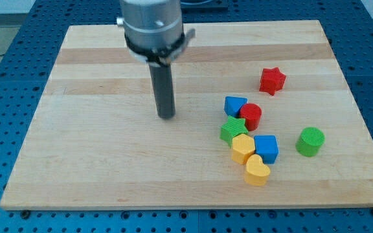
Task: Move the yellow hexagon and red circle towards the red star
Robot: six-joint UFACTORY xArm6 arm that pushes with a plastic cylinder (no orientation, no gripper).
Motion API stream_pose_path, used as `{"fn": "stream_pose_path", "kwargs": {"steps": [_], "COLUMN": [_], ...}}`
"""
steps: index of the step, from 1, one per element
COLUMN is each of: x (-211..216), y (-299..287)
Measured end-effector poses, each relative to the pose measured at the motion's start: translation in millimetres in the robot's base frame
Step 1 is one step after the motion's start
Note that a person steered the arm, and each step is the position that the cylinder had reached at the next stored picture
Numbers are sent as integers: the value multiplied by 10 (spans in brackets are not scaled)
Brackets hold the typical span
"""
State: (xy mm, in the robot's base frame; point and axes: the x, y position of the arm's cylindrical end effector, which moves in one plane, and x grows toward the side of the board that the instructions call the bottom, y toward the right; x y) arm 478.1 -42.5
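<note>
The red star [272, 80] lies at the view's right, toward the top. The red circle [251, 116] sits lower and to the left of it, touching a blue block [234, 105] and a green star [233, 130]. The yellow hexagon [243, 147] lies below the green star, touching a blue cube [266, 148]. A yellow heart [257, 171] sits just below the hexagon. My tip [166, 116] rests on the board well to the left of this cluster, about level with the red circle, touching no block.
A green cylinder [310, 141] stands alone at the right of the cluster. The wooden board [96, 162] lies on a blue perforated table; its right edge is close to the green cylinder.
</note>
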Motion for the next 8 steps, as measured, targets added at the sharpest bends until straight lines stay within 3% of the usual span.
{"fn": "stream_pose_path", "kwargs": {"steps": [1, 2, 4, 5, 8], "x": [515, 761, 1397, 1397, 640], "y": [688, 1247, 732, 1519, 1577]}}
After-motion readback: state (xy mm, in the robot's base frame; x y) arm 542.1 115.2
